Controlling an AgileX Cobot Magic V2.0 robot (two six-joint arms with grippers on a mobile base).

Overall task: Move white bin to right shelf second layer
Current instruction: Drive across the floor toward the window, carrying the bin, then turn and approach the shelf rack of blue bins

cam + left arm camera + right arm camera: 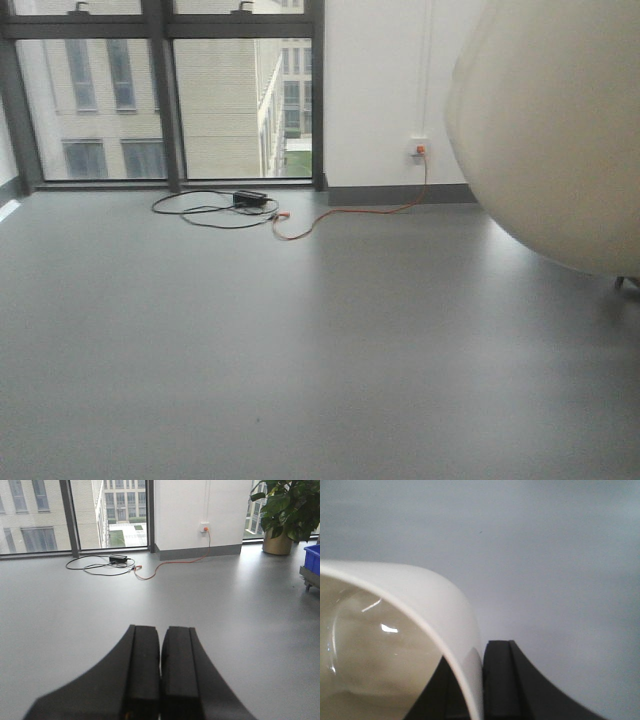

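White bin [550, 130]: held in the air in the right hand's grip. It fills the upper right of the front view, close to the camera and blurred, with its rounded underside above the grey floor [300, 350].
Bin interior: in the right wrist view the thin rim [420, 592] curves across the left of the frame. Inside, only the glossy cream bottom and a few light reflections show.
Right hand [476, 660]: clamped on the bin's wall at the rim. One black finger [502, 680] is pressed to the outside of the wall, and the other is a dark shape [442, 695] on the inner side. The wall fills the gap between them.
Left hand [160, 675]: its two black fingers [142, 670] are brought together with only a thin slit between them. It holds nothing and points out over the bare floor.
Blue crate [314, 559]: at the right edge of the left wrist view, resting on a wheeled cart [307, 577]. What it holds cannot be seen.
Plant pot [277, 542]: brass-coloured, on the floor by the far wall, holding a green leafy plant [287, 502].
Orange cable [350, 213]: runs from the wall socket [420, 150] across the floor to a black adapter [250, 198] lying among looped black cords below the window [230, 95].
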